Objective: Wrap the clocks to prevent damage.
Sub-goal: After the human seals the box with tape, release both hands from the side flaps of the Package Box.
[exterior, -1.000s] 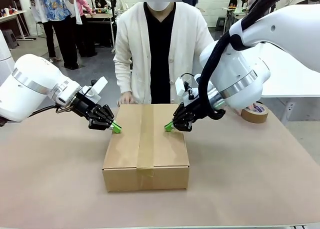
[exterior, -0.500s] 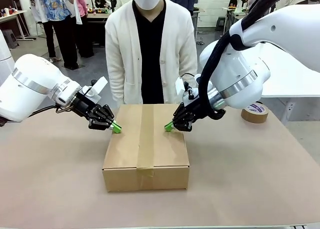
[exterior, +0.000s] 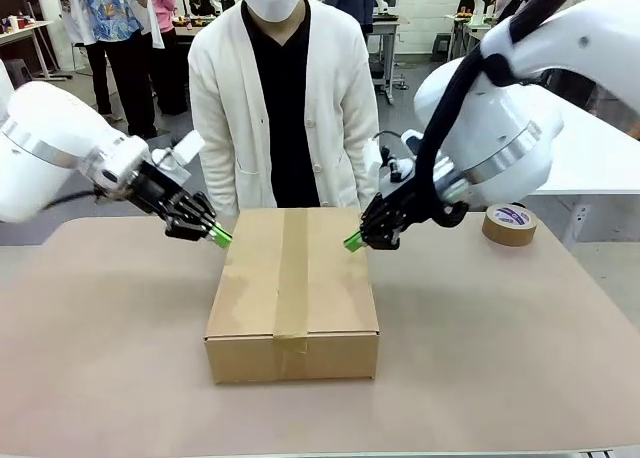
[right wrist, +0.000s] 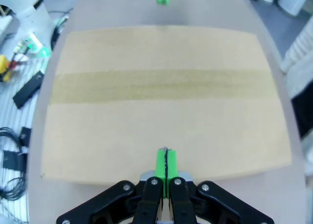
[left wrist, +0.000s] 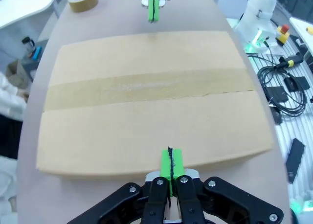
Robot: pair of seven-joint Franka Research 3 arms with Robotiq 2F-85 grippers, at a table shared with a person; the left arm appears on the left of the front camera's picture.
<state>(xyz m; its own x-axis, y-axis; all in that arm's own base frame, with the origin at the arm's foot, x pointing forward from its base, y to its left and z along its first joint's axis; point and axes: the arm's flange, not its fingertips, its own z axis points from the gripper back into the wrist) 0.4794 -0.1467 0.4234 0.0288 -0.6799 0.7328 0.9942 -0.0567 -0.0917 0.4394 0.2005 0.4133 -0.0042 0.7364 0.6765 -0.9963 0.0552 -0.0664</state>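
- A closed brown cardboard carton [exterior: 292, 293], a low rectangular box with matte, lightly fibrous faces, sits at the centre of the frame on a table covered in smooth tan paper [exterior: 500, 338].
- A wide strip of glossy brown packing tape [exterior: 291, 273] runs down the middle of the lid and folds over the near edge, sealing the flaps.
- The left gripper [exterior: 220, 237], black with bright green pads, hangs at centre left just above the carton's upper left corner; its fingers are pressed together and hold nothing.
- The right gripper [exterior: 353, 242], of the same make, hangs at centre right just above the lid's upper right edge, fingers likewise pinched together and empty.
- In each wrist view the green pads meet in a thin dark seam over the carton's long edge.
- A person in a soft cream knitted cardigan [exterior: 285, 88] stands at the top centre, close behind the carton.
- A flat brown tape roll [exterior: 510, 224] with a white printed core lies at the right, well apart from the carton.
- The clocks are nowhere to be seen; they are probably inside the sealed carton, which looks finished.
- To end well, both arms should lift straight up and clear, without nudging the carton or scuffing the tape.
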